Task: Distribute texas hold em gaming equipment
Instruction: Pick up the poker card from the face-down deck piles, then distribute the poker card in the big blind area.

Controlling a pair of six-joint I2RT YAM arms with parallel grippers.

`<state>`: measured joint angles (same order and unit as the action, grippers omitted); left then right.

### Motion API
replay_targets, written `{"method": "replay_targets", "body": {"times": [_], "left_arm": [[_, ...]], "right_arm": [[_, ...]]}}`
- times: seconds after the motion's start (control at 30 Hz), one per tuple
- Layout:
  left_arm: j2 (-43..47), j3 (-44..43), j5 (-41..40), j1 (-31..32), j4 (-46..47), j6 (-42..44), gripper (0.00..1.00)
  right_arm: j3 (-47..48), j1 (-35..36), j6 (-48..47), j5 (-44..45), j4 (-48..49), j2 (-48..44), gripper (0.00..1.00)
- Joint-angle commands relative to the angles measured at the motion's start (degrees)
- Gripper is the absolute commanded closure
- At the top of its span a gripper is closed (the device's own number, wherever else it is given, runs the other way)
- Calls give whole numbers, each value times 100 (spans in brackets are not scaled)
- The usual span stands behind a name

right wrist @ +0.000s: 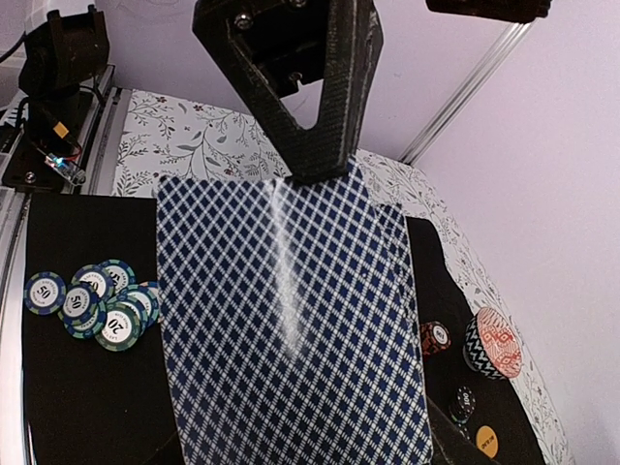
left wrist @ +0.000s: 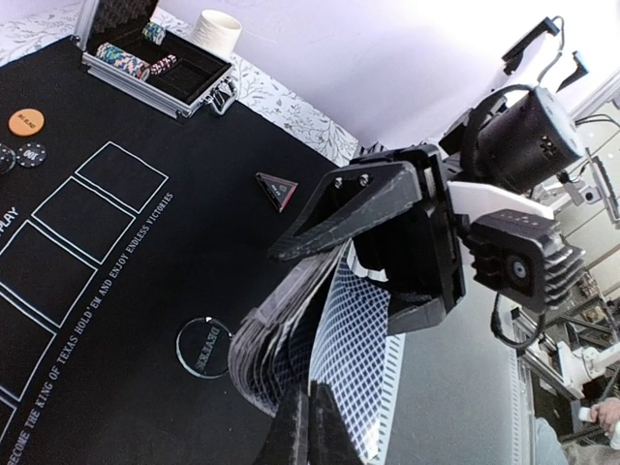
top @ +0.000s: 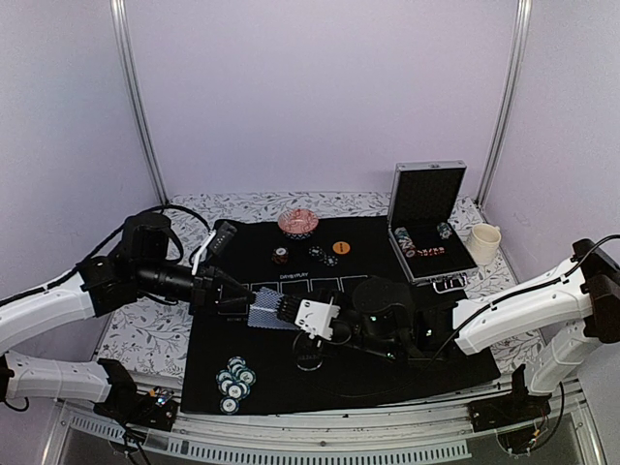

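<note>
Left claw (left wrist: 310, 431) pinches, seemingly, edge of cards (left wrist: 354, 339) in right claw (top: 280, 313).

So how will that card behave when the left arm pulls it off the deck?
Probably slippery: the deck splays loose in the right pincer, so neighbours may slide out. The card pinched by the left pincer looks thin; likely flexes, not stiff.

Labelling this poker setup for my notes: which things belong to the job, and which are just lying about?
Job: cards, teal chips, orange button, triangle.
Lying about: mat, case, mug.
</note>
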<state>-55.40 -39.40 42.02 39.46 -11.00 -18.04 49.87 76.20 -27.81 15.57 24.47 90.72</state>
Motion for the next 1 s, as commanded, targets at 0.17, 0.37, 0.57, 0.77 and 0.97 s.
{"method": "replay_targets", "body": {"times": [0.17, 0.37, 0.57, 0.77, 0.97], "left_arm": [[196, -52, 25, -100, 197, -81, 100], [-87, 38, 191, -103, 375, -199, 100], [84, -4, -175, -192, 404, -246, 100], [441, 10, -238, -344, 849, -466, 100], [468, -200, -416, -475, 803, -435, 100]], "right_arm": [[-231, -88, 236, 62, 130, -359, 48], [-211, -88, 244, 25, 125, -358, 48], [-292, -108, 239, 59, 117, -425, 48], [-484, -186, 409, 43, 119, -553, 48], [-667, -304, 569, 34, 122, -721, 48]]}}
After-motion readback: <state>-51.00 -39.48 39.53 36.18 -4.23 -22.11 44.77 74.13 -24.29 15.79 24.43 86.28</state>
